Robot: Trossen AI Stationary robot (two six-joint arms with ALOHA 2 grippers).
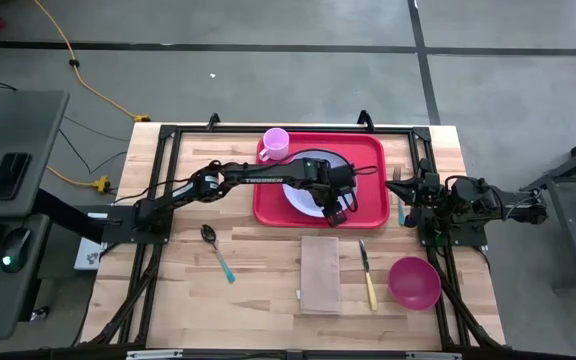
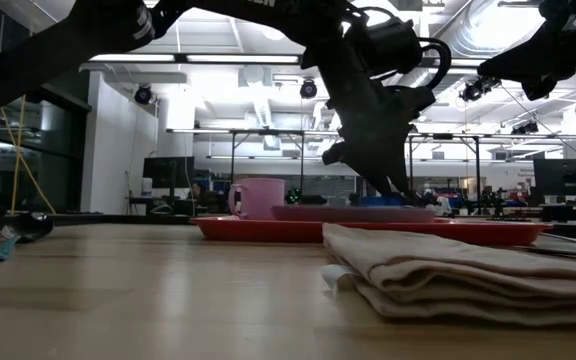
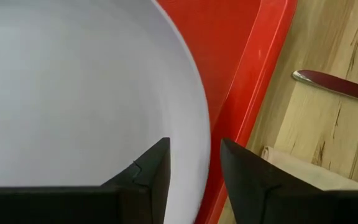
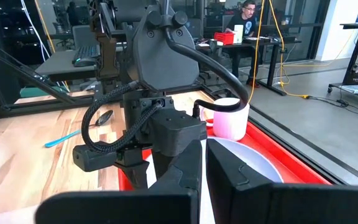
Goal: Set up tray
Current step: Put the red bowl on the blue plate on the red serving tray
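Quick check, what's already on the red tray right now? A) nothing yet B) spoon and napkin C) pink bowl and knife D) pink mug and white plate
D: the high view shows the pink mug and the white plate on the red tray, while the pink bowl, knife, spoon and napkin lie on the table off the tray.

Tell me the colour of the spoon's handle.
Light blue; the spoon shows best in the high view.
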